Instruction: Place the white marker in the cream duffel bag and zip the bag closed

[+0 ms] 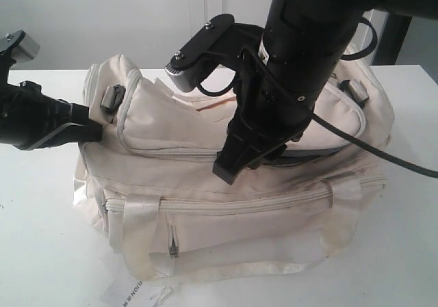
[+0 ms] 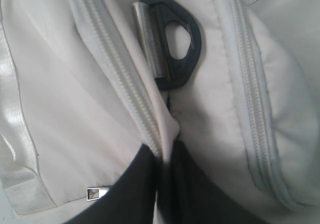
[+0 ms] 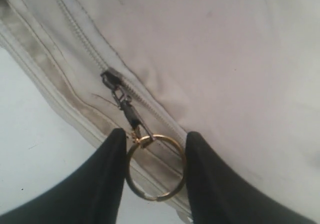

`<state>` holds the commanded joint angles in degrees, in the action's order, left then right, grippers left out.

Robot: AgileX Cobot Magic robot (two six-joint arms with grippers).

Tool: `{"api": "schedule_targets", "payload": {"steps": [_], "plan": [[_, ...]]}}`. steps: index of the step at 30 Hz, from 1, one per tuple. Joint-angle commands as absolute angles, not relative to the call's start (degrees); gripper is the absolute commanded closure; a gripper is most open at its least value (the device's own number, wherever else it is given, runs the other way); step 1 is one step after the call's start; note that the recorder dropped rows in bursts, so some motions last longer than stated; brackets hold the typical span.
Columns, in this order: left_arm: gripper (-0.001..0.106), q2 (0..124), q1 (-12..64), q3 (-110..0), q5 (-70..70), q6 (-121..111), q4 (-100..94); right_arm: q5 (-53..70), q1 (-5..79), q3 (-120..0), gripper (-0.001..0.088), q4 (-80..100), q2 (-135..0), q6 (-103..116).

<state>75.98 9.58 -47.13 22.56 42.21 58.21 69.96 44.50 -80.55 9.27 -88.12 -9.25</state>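
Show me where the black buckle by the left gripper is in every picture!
Exterior view: the black buckle sits at the left end of the cream duffel bag, just above the left gripper.
Left wrist view: right beyond the gripper, between two zip tracks.
Right wrist view: not in it.
Shared landmark: the bag's cream fabric with its zips, in all three.

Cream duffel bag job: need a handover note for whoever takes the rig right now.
Left tool: shut on a fold of the soft cream fabric duffel bag, beside its black D-ring buckle.
Right tool: fingers either side of the brass ring zip pull, touching it; looks gripped.
Slim white marker: not in view, presumably already inside.
To do: zip not confirmed shut; finish the pull, check, release.
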Motion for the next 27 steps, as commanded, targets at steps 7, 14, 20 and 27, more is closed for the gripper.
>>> {"api": "schedule_targets", "payload": {"steps": [7, 14, 20, 27], "plan": [[0.105, 76.0, 9.6, -47.1, 22.6, 42.2, 58.2, 70.0, 44.5, -80.6, 0.0868, 9.3, -86.7, -9.3], [0.105, 76.0, 9.6, -47.1, 22.7, 42.2, 58.2, 70.0, 44.5, -77.2, 0.0868, 9.9, -86.1, -9.3], [0.105, 76.0, 9.6, -47.1, 22.7, 42.2, 58.2, 70.0, 44.5, -76.6, 0.0868, 11.5, -85.9, -9.3], [0.105, 76.0, 9.6, -47.1, 22.8, 42.2, 58.2, 70.0, 40.9, -76.6, 0.0868, 12.1, -84.3, -8.9]]}}
